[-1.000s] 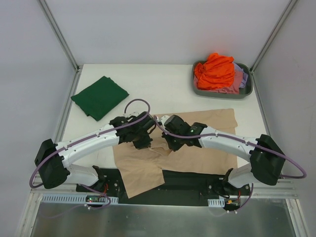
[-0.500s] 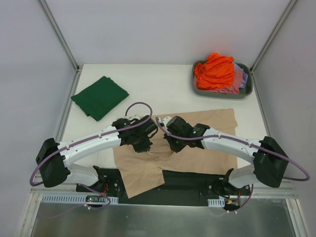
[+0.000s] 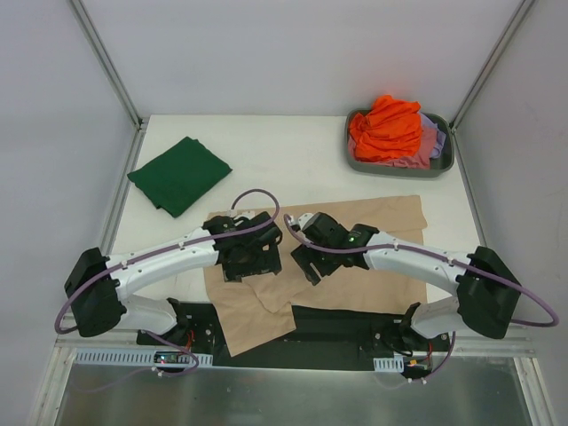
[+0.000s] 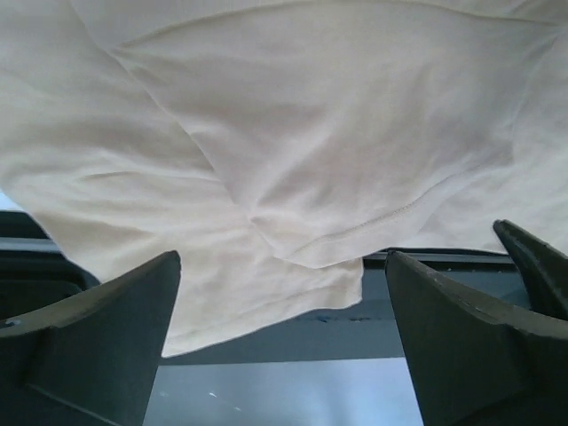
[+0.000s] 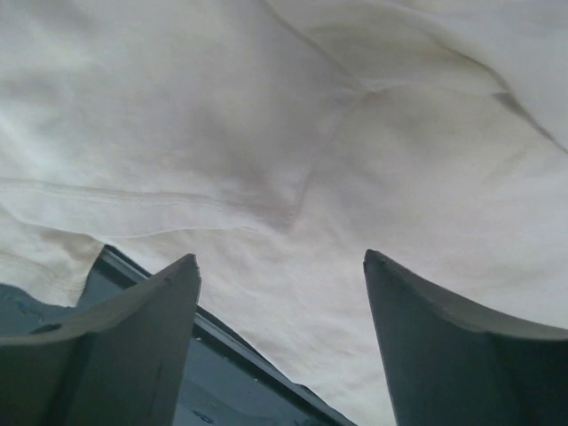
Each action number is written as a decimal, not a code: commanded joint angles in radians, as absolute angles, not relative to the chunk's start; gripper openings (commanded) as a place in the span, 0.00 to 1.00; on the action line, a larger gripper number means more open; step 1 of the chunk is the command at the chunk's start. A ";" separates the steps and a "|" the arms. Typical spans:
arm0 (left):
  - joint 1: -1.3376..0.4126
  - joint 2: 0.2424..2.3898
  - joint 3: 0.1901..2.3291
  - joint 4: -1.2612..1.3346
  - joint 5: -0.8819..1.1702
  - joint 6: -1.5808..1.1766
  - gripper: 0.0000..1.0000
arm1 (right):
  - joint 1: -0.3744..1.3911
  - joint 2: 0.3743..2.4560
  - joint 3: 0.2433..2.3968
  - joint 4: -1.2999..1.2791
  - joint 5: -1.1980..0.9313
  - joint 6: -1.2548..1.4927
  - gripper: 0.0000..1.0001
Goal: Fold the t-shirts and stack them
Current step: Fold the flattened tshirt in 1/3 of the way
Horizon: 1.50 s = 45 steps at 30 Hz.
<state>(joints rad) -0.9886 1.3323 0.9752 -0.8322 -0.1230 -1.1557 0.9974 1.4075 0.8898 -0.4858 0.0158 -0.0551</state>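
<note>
A large beige t-shirt (image 3: 382, 222) lies spread over the near half of the table, one corner hanging over the front edge. My left gripper (image 3: 244, 264) and right gripper (image 3: 306, 264) hover side by side over its middle, both open. In the left wrist view the beige t-shirt (image 4: 311, 133) lies flat with a folded layer beyond the left gripper (image 4: 282, 257), nothing between its fingers. The right wrist view shows the same cloth (image 5: 266, 115) under the empty right gripper (image 5: 280, 257). A dark green t-shirt (image 3: 179, 174) lies folded at the far left.
A grey tub (image 3: 446, 160) stands at the far right corner, holding a crumpled orange t-shirt (image 3: 386, 129) on pink (image 3: 432, 140) and lavender ones. The black base plate (image 3: 342, 324) runs along the near edge. Slanted frame posts rise at both far corners.
Both grippers have gone from shut to open and let go of the beige t-shirt. The lifted fold has dropped flat, and both grippers have shifted slightly toward the near edge.
</note>
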 commanded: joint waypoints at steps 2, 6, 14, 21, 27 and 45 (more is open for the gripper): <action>-0.974 1.206 1.012 -0.885 -0.273 -1.023 0.99 | 0.922 1.292 0.916 -0.545 0.150 -0.008 0.97; -0.794 1.209 0.989 -0.879 -0.272 -0.991 0.99 | 0.767 1.249 0.908 -0.519 0.158 0.055 0.96; -0.442 1.322 0.894 -0.654 -0.180 -0.847 0.92 | 0.344 1.322 0.920 -0.488 0.101 0.097 0.96; -0.338 1.503 0.920 -0.549 -0.089 -0.785 0.69 | 0.143 1.460 0.962 -0.436 0.017 0.072 0.96; -0.304 1.580 0.942 -0.514 -0.026 -0.767 0.46 | 0.112 1.525 0.953 -0.422 0.015 0.071 0.96; -0.291 1.569 0.976 -0.567 -0.038 -0.759 0.33 | 0.095 1.540 0.930 -0.414 0.031 0.063 0.97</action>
